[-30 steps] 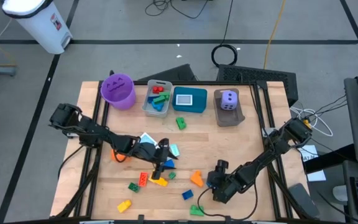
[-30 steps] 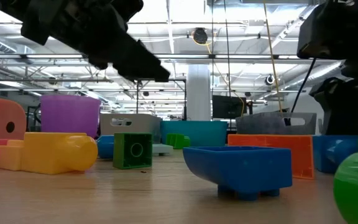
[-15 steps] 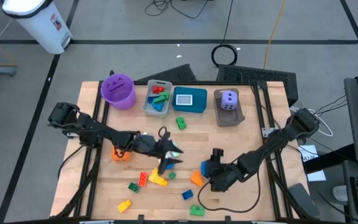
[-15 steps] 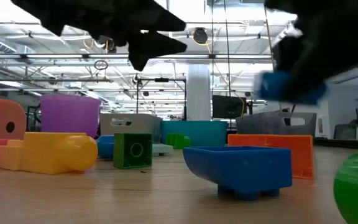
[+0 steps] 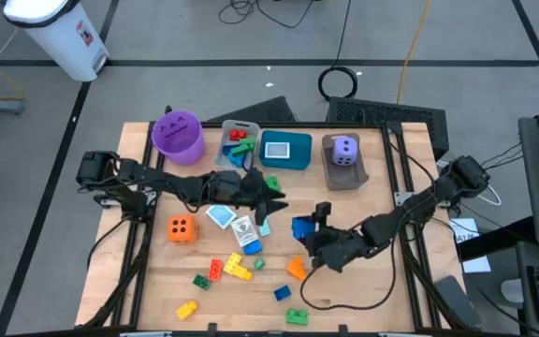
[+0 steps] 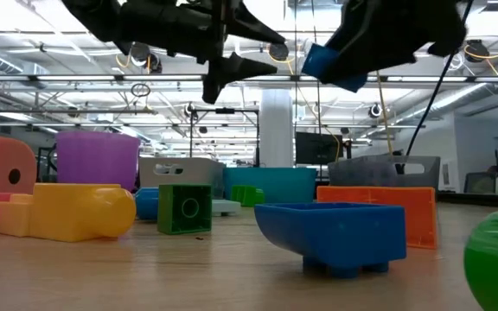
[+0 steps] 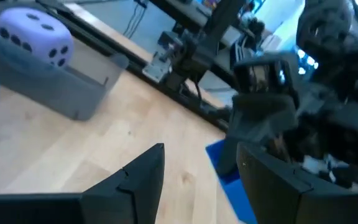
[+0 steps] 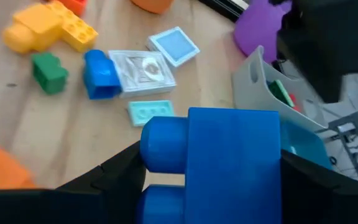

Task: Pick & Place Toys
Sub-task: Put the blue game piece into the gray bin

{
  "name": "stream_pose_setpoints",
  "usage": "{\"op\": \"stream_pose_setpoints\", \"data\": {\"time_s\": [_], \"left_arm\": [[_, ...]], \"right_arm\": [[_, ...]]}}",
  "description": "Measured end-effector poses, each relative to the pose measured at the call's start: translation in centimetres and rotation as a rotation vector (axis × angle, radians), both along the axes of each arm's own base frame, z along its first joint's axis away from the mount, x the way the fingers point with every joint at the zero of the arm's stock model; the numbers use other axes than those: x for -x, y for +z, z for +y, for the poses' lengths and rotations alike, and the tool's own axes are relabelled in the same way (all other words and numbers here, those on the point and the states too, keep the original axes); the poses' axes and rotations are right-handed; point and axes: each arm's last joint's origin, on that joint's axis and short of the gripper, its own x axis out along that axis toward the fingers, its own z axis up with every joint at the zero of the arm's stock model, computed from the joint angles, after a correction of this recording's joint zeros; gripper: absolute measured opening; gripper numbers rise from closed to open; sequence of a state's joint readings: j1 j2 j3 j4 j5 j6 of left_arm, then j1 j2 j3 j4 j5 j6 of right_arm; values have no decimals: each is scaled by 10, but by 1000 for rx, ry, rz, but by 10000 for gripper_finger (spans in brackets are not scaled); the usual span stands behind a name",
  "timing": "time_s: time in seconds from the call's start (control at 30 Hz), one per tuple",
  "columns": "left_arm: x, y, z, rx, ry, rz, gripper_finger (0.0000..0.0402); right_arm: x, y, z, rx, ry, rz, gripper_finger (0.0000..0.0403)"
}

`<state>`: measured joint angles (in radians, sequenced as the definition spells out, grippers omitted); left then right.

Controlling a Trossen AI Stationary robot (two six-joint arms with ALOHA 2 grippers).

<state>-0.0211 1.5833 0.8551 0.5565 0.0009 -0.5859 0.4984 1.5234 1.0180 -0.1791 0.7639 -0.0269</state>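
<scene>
Your right hand [image 5: 304,231] hangs above the middle of the table [image 5: 382,290], pinching a blue brick [image 5: 302,227] between its fingers; the right wrist view shows that brick [image 8: 213,165] filling the gap between them, lifted clear of the wood. Your left hand [image 5: 274,199] reaches across from the other side and sits just beside it, in front of the grey bin [image 5: 237,150] and the teal bin [image 5: 285,150]. Its fingers [image 7: 135,180] are spread with nothing between them.

Below your hands the loose toys lie scattered: an orange die [image 5: 182,227] well to the left, flat cards [image 5: 221,216] near a second blue brick [image 5: 250,245], a yellow brick [image 5: 238,270], a red brick [image 5: 215,270] and small green bricks [image 5: 200,280] towards the near edge. A purple die [image 5: 344,150] rests in the brown bin [image 5: 346,177], and the purple bucket [image 5: 178,137] stands at the far left corner.
</scene>
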Motion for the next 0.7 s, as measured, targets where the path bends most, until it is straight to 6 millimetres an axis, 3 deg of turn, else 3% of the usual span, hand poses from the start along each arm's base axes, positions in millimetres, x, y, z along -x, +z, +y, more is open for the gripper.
{"op": "stream_pose_setpoints", "data": {"time_s": [0.7], "left_arm": [[-1,5,12,-20,107,-46,209]], "right_arm": [[-28,15,-41,150,-28,-80,267]]}}
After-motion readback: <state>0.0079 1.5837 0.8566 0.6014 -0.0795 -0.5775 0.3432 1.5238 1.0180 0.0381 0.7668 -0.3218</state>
